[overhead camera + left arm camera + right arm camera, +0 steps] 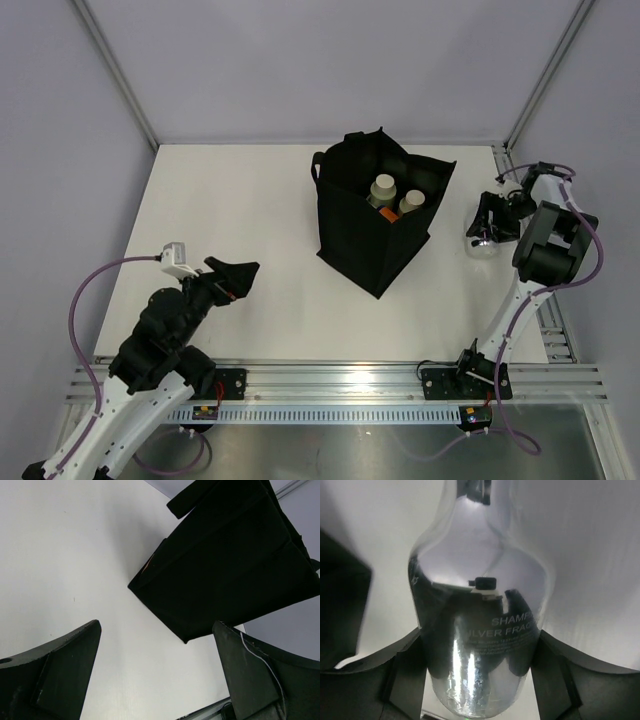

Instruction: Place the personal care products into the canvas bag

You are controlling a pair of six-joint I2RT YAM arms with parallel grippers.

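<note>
Canvas bag (pixel 372 245) stands near, left of right gripper (pixel 487 228), capped bottles (pixel 384 187) showing inside. Left gripper (pixel 238 277) gapes empty, farther off. Right fingers (pixel 400 680) clamp small clear bottle (pixel 477 630) by its sides, long axis running forward, neck away from wrist. Coming carry looks leftward and up.

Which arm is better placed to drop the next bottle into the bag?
Right arm: the right gripper clasps the clear shampoo bottle beside the bag; the left gripper hangs open, empty.
</note>
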